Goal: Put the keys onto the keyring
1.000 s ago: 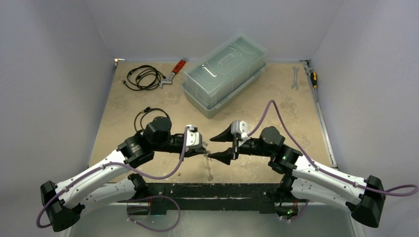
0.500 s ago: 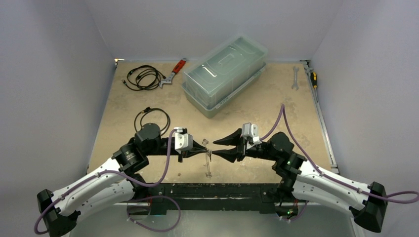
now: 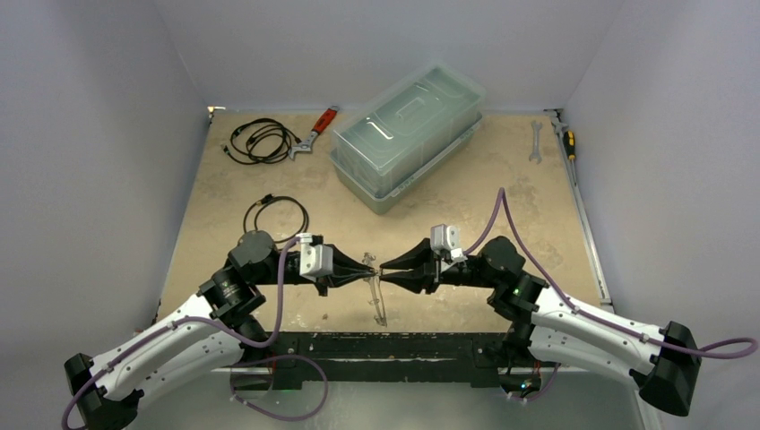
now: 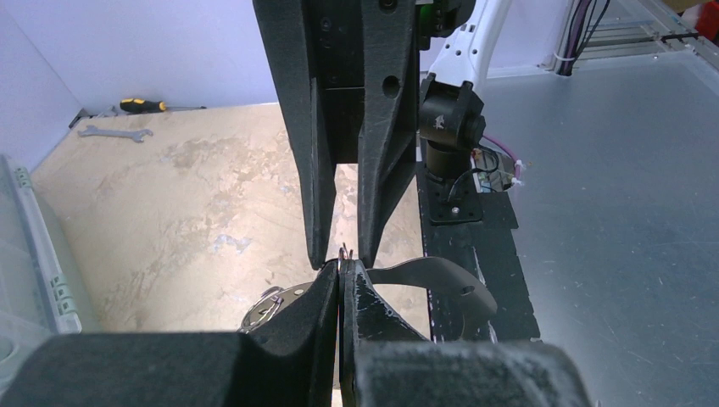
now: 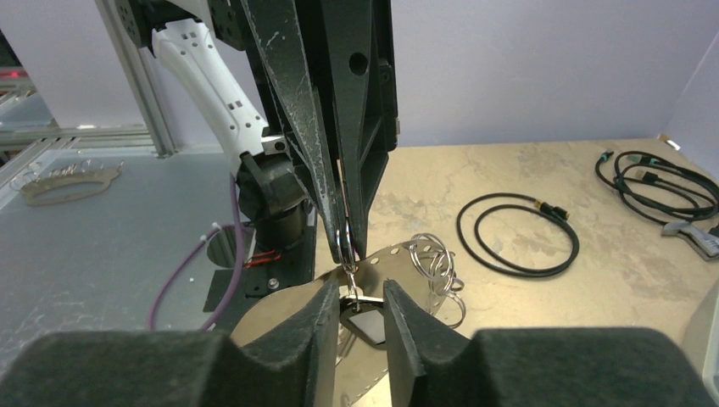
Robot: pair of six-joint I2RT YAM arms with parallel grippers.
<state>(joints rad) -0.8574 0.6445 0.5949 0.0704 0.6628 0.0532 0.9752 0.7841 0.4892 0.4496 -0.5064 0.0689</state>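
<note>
Over the table (image 3: 224, 197), your left gripper (image 3: 366, 267) clenches the keyring (image 3: 377, 303). Your right gripper (image 3: 385, 268), facing it, grasps a dark-tagged key (image 5: 363, 325).

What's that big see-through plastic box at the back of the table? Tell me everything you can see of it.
The plastic box is long and translucent, with a pale greenish tint and rounded corners. Its lid is on and has a raised panel in the middle. A wider rim shows around its base. It sits flat on the table at the far middle, turned diagonally. Nothing rests on it. A red-handled wrench lies close by its left end. I cannot tell what is inside.
</note>
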